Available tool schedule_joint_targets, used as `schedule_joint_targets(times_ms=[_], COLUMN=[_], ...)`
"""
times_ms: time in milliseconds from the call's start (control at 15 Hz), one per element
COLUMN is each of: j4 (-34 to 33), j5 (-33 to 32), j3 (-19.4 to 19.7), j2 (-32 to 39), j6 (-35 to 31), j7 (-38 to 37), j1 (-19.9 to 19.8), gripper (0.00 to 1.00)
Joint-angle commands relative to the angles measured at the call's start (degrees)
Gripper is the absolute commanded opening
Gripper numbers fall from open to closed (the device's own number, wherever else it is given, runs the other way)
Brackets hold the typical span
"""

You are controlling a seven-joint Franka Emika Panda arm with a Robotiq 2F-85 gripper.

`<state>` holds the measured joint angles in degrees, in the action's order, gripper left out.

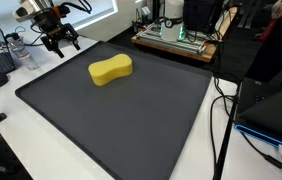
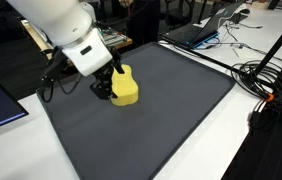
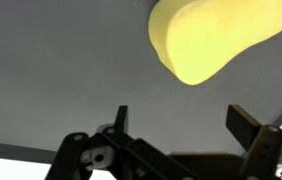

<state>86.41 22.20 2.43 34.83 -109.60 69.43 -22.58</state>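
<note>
gripper [image 1: 58, 40] spread wide over mat [image 1: 111, 125] edge, yellow sponge [image 1: 111, 70] apart toward mat middle

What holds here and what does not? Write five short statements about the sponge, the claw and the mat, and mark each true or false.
1. The sponge is yellow. True.
2. The claw is shut on the sponge. False: its fingers stand open and empty, and it is apart from the sponge, over a corner of the mat.
3. The sponge lies on a dark mat. True.
4. Two sponges lie on the mat. False: there is only one.
5. Cables lie beside the mat. True.
</note>
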Motion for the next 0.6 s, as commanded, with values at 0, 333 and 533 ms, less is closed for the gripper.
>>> schedule_joint_targets(times_ms=[0, 333, 533], j4=[-4.3, -8.6, -8.8], j5=[-5.3, -11.0, -14.8], j3=[-1.3, -2.6, -3.1], j2=[0.8, 2.4, 2.1], j6=[5.1, 9.5, 9.8], j7=[4.5, 11.8, 15.9], j1=[1.5, 4.5, 6.9], gripper=[1.0, 1.0, 1.0])
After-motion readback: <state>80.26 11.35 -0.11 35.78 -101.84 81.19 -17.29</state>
